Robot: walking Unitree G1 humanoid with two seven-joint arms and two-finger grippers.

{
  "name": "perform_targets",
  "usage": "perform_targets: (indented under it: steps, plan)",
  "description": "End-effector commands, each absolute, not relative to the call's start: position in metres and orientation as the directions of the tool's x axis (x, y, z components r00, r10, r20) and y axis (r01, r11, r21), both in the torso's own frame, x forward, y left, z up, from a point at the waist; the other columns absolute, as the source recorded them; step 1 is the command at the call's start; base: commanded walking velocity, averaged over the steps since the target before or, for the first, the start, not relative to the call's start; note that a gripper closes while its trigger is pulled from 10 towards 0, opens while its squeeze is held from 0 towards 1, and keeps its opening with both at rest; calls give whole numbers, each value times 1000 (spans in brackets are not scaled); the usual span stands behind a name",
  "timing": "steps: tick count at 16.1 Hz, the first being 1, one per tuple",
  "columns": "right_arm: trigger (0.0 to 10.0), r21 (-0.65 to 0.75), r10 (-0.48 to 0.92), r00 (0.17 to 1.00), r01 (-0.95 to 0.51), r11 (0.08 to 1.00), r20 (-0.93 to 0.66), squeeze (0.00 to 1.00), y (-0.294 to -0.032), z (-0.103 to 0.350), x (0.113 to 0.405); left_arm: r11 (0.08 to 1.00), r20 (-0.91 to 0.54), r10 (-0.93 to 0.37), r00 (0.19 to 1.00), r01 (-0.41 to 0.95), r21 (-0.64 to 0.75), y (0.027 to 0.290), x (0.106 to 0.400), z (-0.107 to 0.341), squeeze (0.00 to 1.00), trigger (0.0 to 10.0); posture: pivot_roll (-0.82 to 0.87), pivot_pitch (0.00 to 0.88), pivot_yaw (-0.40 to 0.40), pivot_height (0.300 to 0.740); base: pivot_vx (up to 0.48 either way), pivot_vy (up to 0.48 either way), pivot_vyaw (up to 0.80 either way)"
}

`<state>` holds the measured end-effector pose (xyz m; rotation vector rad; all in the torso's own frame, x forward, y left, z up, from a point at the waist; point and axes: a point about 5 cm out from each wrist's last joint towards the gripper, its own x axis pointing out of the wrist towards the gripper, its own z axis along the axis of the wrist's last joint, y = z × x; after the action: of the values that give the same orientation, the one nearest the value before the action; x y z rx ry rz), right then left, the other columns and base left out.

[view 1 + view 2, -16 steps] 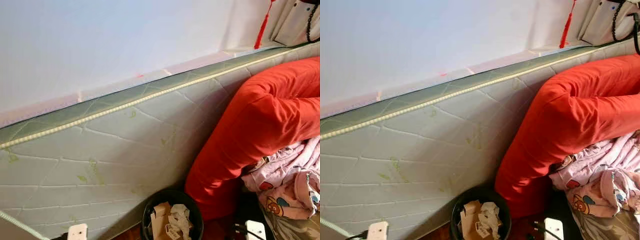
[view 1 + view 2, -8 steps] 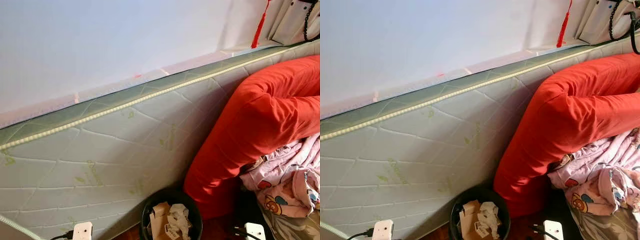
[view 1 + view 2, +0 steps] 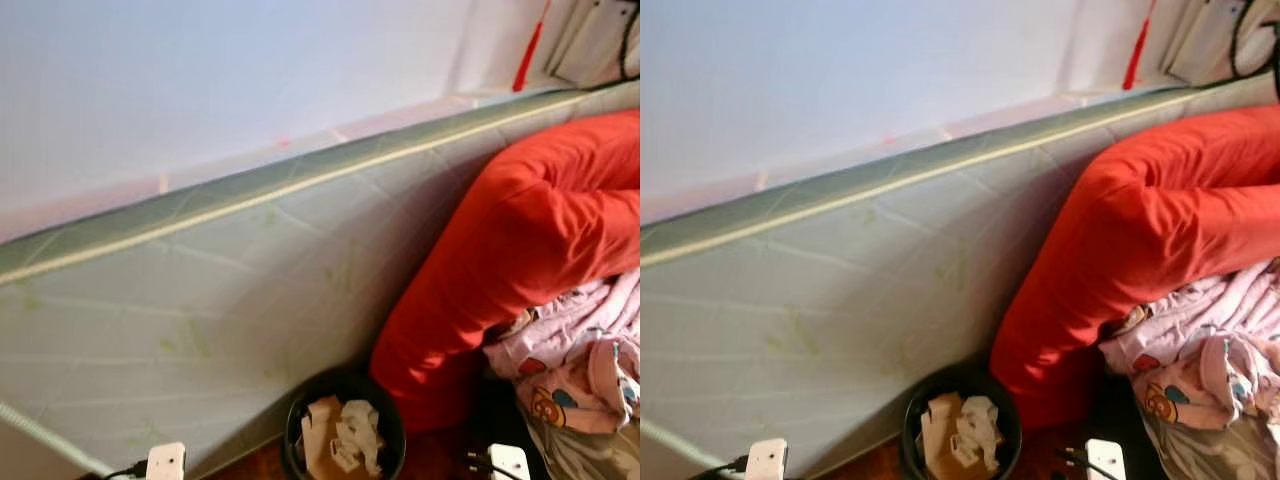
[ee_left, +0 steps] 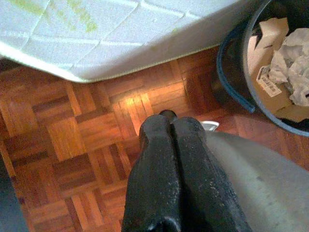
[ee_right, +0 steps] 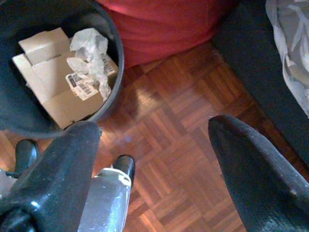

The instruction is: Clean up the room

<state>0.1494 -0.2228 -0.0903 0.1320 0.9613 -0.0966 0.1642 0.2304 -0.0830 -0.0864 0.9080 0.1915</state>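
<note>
A black waste bin [image 3: 293, 437] stands on the floor at the foot of a quilted mattress [image 3: 200, 300] that leans against the wall. Brown cardboard [image 3: 320, 447] and crumpled white paper [image 3: 358, 440] lie inside the bin. A red duvet [image 3: 530, 230] slumps right of the bin, with pink patterned clothes [image 3: 590, 360] heaped beside it. My left gripper [image 4: 170, 121] hangs shut and empty over the parquet, and the bin [image 4: 231, 58] is a little off to its side. My right gripper [image 5: 153, 124] is open over bare parquet [image 5: 183, 121] beside the bin [image 5: 29, 123].
A red tassel [image 3: 528, 50] and a white wall fitting [image 3: 600, 40] hang at the upper right. Dark furniture [image 5: 260, 72] with grey cloth [image 5: 289, 29] on it borders the floor by the right gripper. Small white blocks with black cables [image 3: 165, 462] sit at the bottom edge.
The picture has blurred and shifted slightly, so the camera is moving. Bin, mattress, duvet and clothes lie as before.
</note>
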Motion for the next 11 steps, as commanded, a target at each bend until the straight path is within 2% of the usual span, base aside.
perform_targets:
  steps: [1, 10, 11]
  plan:
    - [10000, 65, -22, 573, 132, 989, -819, 0, -224, -90, 150, 979, -799, 131, 587, -203, 12, 231, 160, -85, 0, 10000, 99, 0, -38, 736, -244, 0, 0]
    - [10000, 75, -14, 580, 128, 989, -815, 0, -223, -89, 151, 978, -799, 134, 587, -208, 11, 231, 160, -85, 0, 10000, 107, 0, -39, 736, -252, 0, 0]
    - [10000, 74, -13, 579, 128, 989, -815, 0, -223, -89, 151, 978, -798, 135, 587, -210, 12, 231, 160, -85, 0, 10000, 110, 0, -41, 736, 0, 0, 0]
